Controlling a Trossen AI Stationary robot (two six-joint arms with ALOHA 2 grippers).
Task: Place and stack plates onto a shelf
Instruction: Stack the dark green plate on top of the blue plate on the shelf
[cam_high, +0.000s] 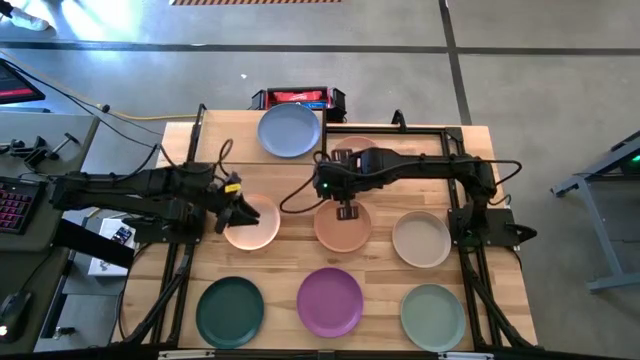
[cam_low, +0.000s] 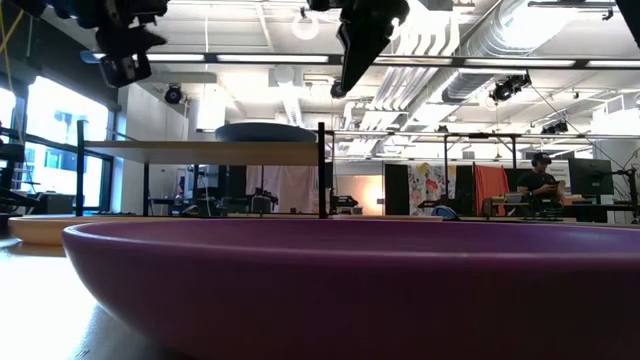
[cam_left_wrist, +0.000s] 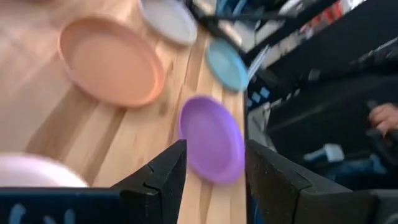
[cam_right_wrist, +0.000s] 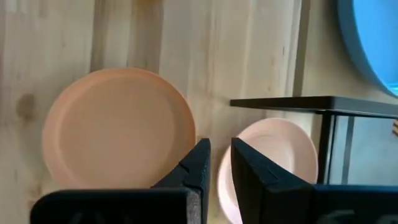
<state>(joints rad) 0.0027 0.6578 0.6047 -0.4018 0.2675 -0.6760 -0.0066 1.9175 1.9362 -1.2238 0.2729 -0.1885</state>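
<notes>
Overhead, the wooden table (cam_high: 505, 290) is seen with plates spread across it and the shelf (cam_high: 440, 135) set at its far edge. A blue plate (cam_high: 289, 131) is placed on the right part of the shelf, and part of a pink plate (cam_high: 362, 146) is visible on the table to the right of the shelf, mostly covered by the right arm. Below the shelf, a row of three plates is laid out: a peach plate (cam_high: 255, 228) at the left, a terracotta plate (cam_high: 341, 231) in the middle and a cream plate (cam_high: 421, 240) at the right. Along the near edge, a dark green plate (cam_high: 230, 311), a purple plate (cam_high: 330, 301) and a sage green plate (cam_high: 433, 316) are arranged in a second row (all apart from one another). The left gripper (cam_high: 238, 212) is held at the left rim of the peach plate with its fingers (cam_left_wrist: 163, 180) partly open and nothing between them. The right gripper (cam_high: 347, 211) is positioned above the far edge of the terracotta plate; its fingers (cam_right_wrist: 198, 163) are drawn nearly together with only a narrow gap, and no plate is grasped. From table height, the purple plate fills the foreground and the shelf board is seen edge-on with the blue plate resting on top.
</notes>
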